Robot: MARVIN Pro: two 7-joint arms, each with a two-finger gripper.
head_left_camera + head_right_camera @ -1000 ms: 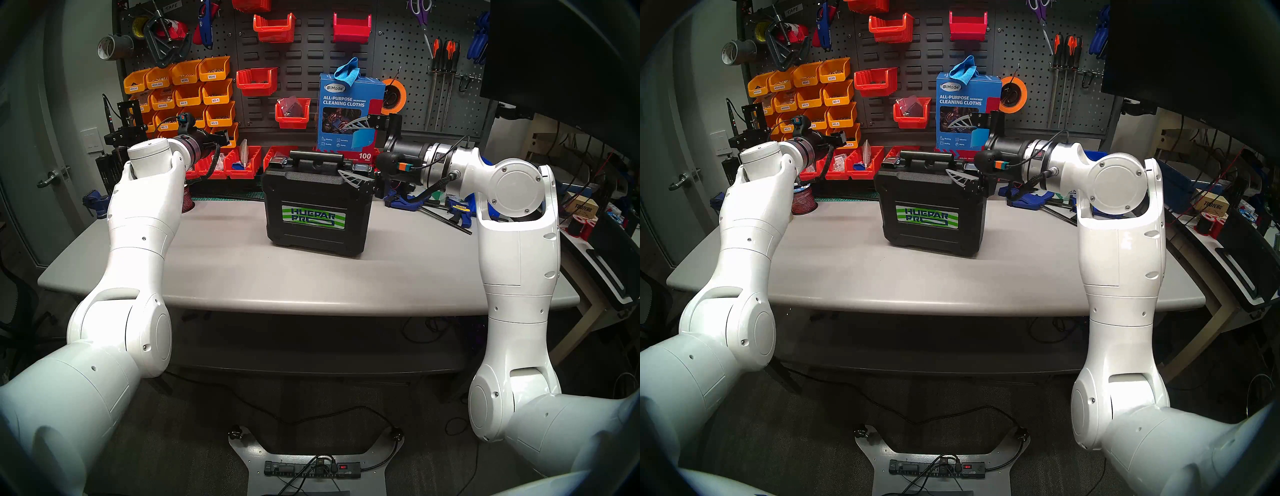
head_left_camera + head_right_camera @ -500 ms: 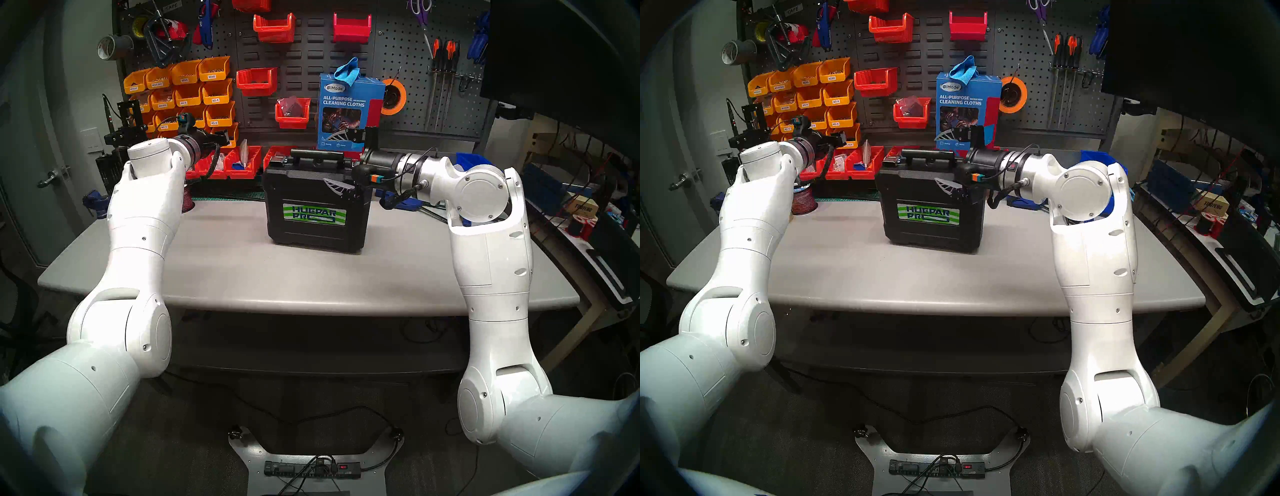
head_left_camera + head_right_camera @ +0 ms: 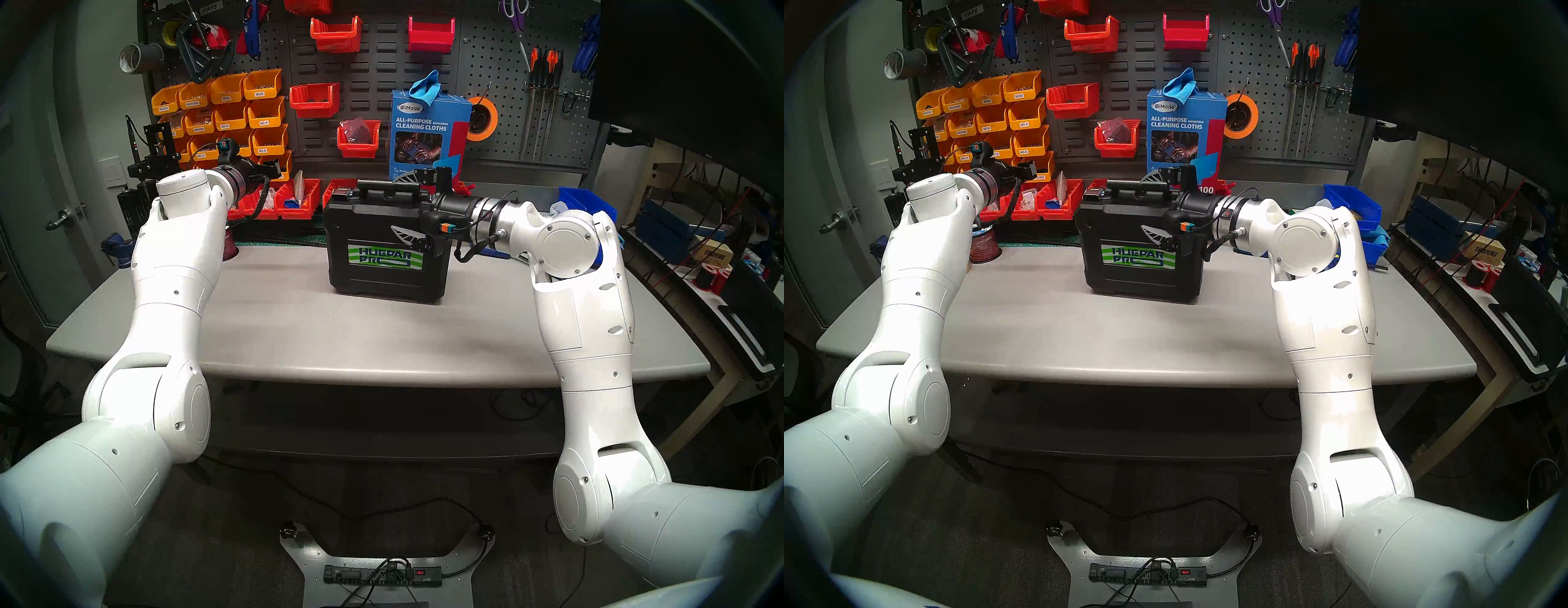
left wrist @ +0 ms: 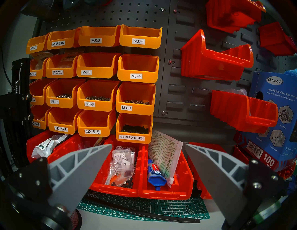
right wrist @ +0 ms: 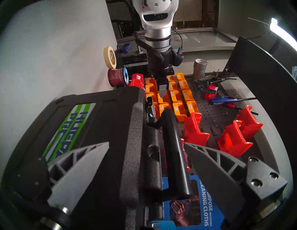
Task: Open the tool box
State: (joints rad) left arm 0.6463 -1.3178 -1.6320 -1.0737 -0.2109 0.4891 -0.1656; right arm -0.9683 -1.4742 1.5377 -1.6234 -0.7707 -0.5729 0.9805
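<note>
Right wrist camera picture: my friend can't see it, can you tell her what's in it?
The open right gripper straddles the top of a closed black tool box, one finger in front of its label, the other beyond its black handle. Behind are orange bins, red bins and the left gripper.

Matt, pebbled plastic tool box (image 3: 384, 250)

L gripper (image 4: 148, 145) open, level, fwd. R gripper (image 5: 146, 144) open, level, rolled sideways.

Bare desk (image 3: 297, 331) lies open in front of and left of the tool box (image 3: 386, 250). Behind it crowd the cleaning-cloths box (image 3: 428, 136) and red bins (image 3: 297, 199); the right hand (image 3: 403, 204) straddles its top right corner.
</note>
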